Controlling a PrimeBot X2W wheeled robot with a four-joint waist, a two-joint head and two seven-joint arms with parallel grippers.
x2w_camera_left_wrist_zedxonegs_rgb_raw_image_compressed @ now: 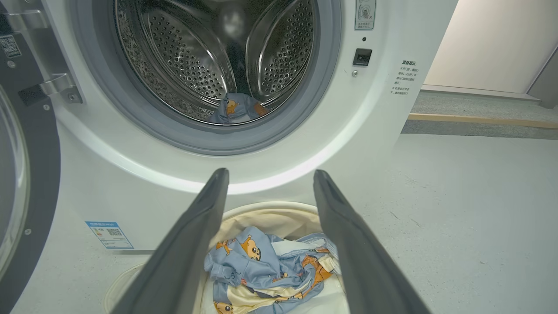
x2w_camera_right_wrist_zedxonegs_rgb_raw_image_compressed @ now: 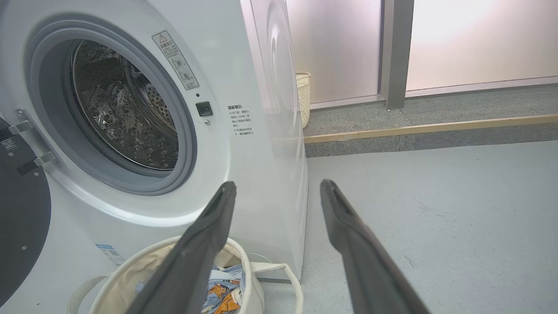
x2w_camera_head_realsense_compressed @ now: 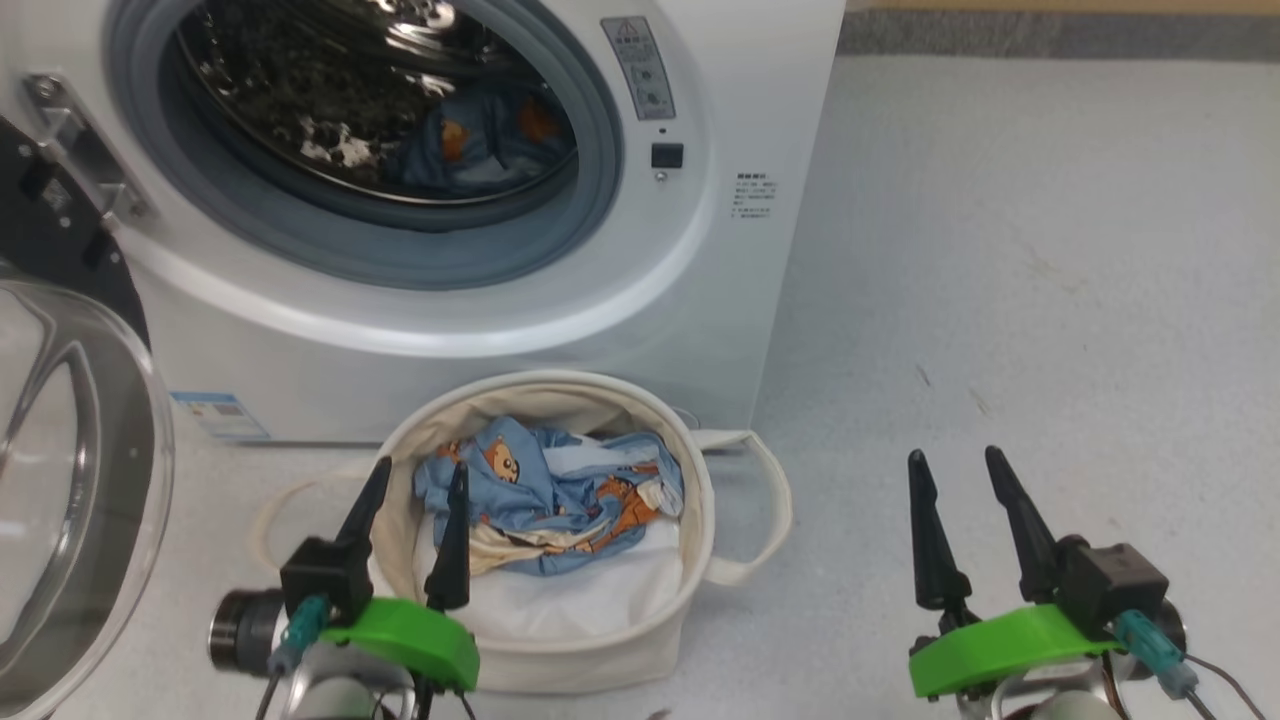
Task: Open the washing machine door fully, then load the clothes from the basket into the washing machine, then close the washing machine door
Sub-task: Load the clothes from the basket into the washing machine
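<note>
Clothes (x2w_camera_head_realsense_compressed: 560, 500): soft light-blue fabric w/ orange-brown bear print, crumpled in a heap inside the basket (x2w_camera_head_realsense_compressed: 590, 665), just beyond the L gripper (x2w_camera_head_realsense_compressed: 421, 468).

L gripper: two long, dark, matte fingers tapering to points, on a bright green plastic mount (x2w_camera_head_realsense_compressed: 410, 635). R gripper (x2w_camera_head_realsense_compressed: 954, 456): same build, over bare floor (x2w_camera_head_realsense_compressed: 1050, 250), well to the R of the basket.

Basket: small round cream canvas tub w/ soft walls, a looped fabric handle (x2w_camera_head_realsense_compressed: 775, 510) and a white liner (x2w_camera_head_realsense_compressed: 590, 600) under the heap. It stands close against the washing machine (x2w_camera_head_realsense_compressed: 700, 250) front; contact cannot be confirmed.

Machine: glossy white box w/ grey-blue rubber gasket (x2w_camera_head_realsense_compressed: 400, 262) and perforated steel drum (x2w_camera_head_realsense_compressed: 300, 90). A second bear-print piece (x2w_camera_head_realsense_compressed: 480, 140) lies at the drum bottom.

Washing machine door (x2w_camera_head_realsense_compressed: 80, 500): swung open at the machine's L. Black rim, clear bulging bowl, metal hinge (x2w_camera_head_realsense_compressed: 75, 140).

Floor: pale grey, speckled, lightly scuffed.

Obscured:
- Door is cut off by the frame edge in every view.
- Drum top is out of frame in the head view.
- Basket's L handle is pale on pale floor, hard to trace.
- Label sticker (x2w_camera_head_realsense_compressed: 220, 415) text is too small to read.

Tool state: both grippers have fingers spread wide w/ nothing between them. No contact w/ basket, fabric or machine is visible.
</note>
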